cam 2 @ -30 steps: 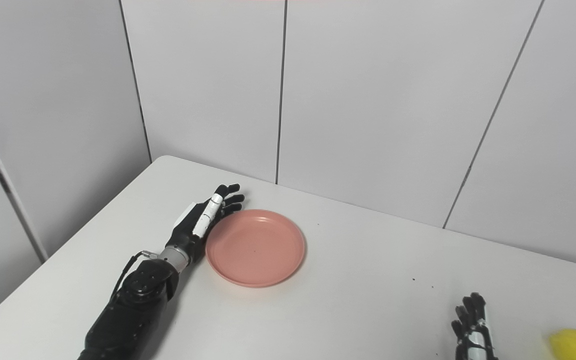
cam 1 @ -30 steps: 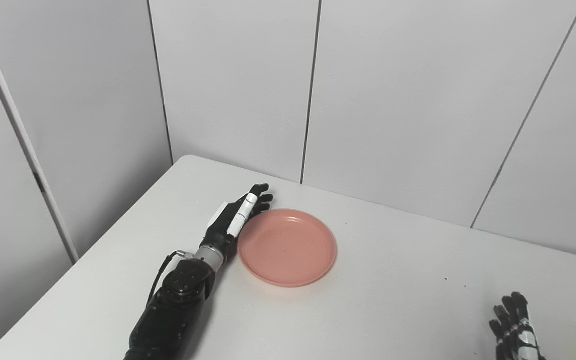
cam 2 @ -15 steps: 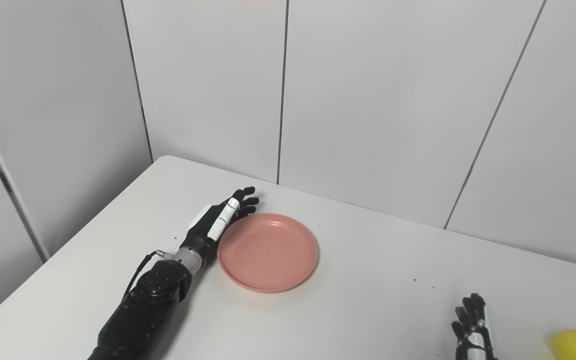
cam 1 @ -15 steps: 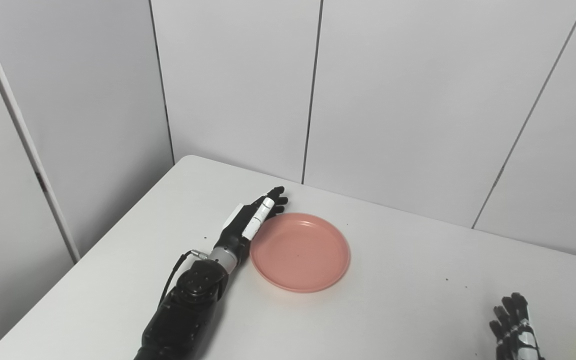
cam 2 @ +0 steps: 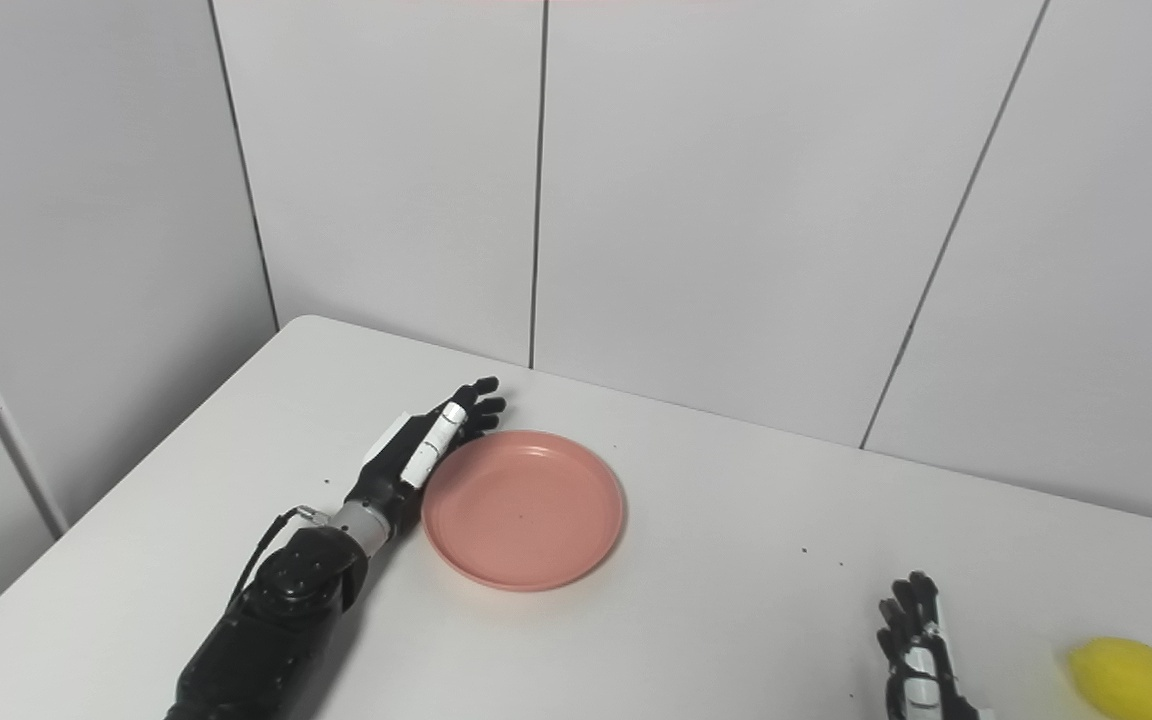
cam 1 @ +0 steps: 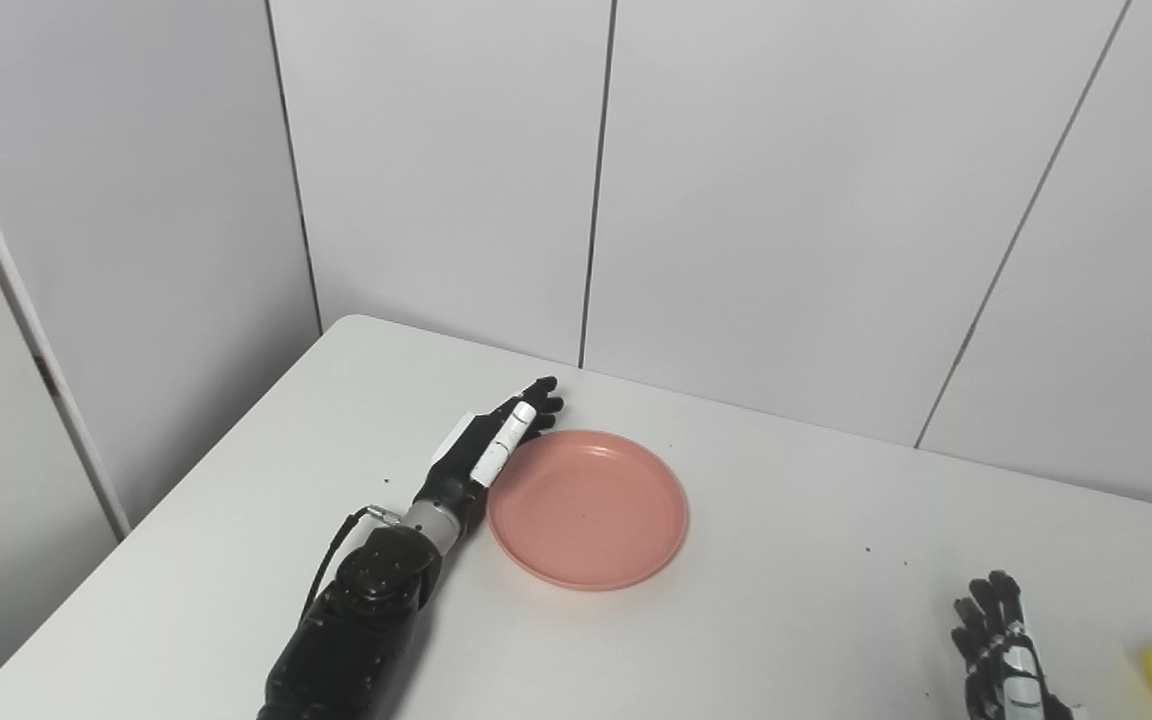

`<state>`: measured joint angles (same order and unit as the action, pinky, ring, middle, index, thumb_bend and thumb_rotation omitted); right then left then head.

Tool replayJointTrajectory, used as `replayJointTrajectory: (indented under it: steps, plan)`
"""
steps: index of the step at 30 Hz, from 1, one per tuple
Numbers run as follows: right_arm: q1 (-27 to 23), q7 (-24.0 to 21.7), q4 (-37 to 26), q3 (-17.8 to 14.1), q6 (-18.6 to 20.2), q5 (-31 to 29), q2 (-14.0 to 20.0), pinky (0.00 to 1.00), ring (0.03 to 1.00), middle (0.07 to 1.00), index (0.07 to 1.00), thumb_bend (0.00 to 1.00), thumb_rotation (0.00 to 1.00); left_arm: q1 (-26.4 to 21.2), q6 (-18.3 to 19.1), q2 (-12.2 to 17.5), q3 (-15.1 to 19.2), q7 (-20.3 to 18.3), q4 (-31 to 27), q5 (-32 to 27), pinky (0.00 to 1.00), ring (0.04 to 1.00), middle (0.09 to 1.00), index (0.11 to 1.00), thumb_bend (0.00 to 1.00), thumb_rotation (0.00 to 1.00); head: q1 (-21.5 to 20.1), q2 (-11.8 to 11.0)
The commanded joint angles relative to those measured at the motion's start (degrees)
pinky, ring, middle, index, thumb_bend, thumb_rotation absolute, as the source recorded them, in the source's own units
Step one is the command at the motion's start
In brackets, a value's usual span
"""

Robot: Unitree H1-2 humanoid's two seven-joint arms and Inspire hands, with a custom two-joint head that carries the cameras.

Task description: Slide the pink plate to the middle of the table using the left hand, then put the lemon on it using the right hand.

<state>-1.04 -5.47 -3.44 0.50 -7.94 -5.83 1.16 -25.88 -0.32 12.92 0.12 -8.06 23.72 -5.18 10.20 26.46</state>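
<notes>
White table [cam 1: 786, 610] bears a round, shallow pink plate [cam 1: 587, 507], open left hand [cam 1: 484, 450] touching its rim.

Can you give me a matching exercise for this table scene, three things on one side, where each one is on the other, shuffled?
Things:
1. pink plate
2. lemon
3. left hand

Places:
A. near the table's right front edge, beside the right hand
B. flat against the plate's left rim
C. left of mid-table, empty

Pairs: 1-C, 2-A, 3-B

White table [cam 1: 796, 640], seemingly speckled; grey wall panels [cam 1: 776, 200].
</notes>
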Motion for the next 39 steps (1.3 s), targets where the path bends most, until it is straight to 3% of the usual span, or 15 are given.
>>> replayJointTrajectory:
  steps: [1,5,21,28,39]
  plan:
    - [0.29,0.19,0.94,0.29,-2.28,-0.20,-0.96,1.00,0.970,0.973,0.984,0.67,1.00,-1.88,0.11,-1.08,-0.88,-2.43,-1.00,-0.66,0.90,0.901,0.896,0.896,0.76,1.00,-0.96,0.45]
    - [0.48,0.70,0.72,0.46,-2.31,0.64,-1.78,0.99,0.962,0.967,0.972,0.69,1.00,-1.65,-0.03,-1.20,-0.93,-3.08,-1.24,-1.20,0.90,0.904,0.902,0.907,0.76,1.00,-4.50,1.66]
    - [0.36,2.35,-1.35,2.62,-0.47,3.21,-4.50,1.00,0.976,0.979,0.975,0.74,1.00,-0.29,2.70,-2.24,-1.15,-5.31,-3.68,-2.73,0.93,0.920,0.913,0.913,0.75,1.00,-12.24,4.44]
    - [0.02,3.02,-1.45,3.14,0.39,3.62,-5.14,1.00,0.983,0.986,0.982,0.70,1.00,1.09,5.87,-4.75,-0.82,-4.93,-6.39,-4.61,0.93,0.936,0.934,0.937,0.75,1.00,-14.56,5.10]
    - [-0.49,3.71,-1.79,4.37,0.96,4.99,-5.85,1.00,0.993,0.994,0.989,0.71,1.00,3.16,7.28,-7.12,-1.44,-4.51,-9.51,-4.24,0.98,0.964,0.963,0.968,0.74,1.00,-18.60,6.14]
